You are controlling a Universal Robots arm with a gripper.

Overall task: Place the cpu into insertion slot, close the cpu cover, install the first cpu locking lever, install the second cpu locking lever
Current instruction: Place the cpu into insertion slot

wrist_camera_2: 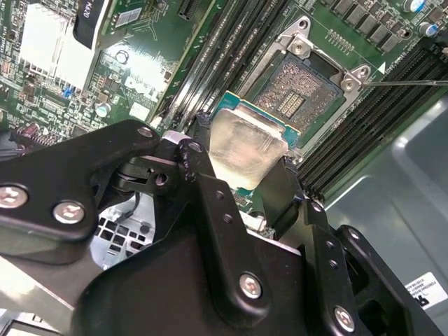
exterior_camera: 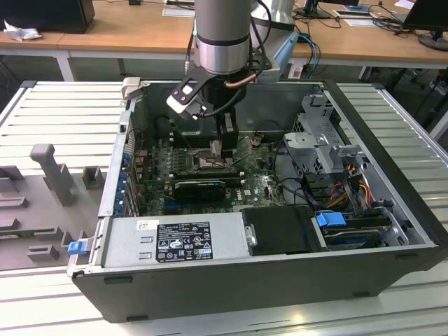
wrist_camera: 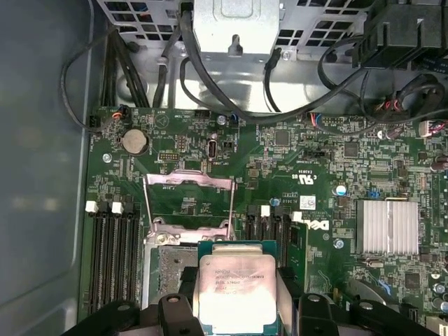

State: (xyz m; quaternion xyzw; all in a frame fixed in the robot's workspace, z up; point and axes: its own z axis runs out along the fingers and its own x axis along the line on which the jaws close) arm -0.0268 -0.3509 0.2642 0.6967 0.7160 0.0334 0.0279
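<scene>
My claw (wrist_camera_2: 243,171) grips the cpu (wrist_camera: 238,283) just above the open insertion slot (wrist_camera: 171,269). Placing is the step in hand, and I judge it calls for square alignment.

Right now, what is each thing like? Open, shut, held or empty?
gripper: shut on the cpu.
cpu: held by its edges, not yet seated in the socket.
socket: uncovered, contacts bare, nothing in it.
cpu cover: swung open, off the socket.
computer case: side open, inside showing.
</scene>
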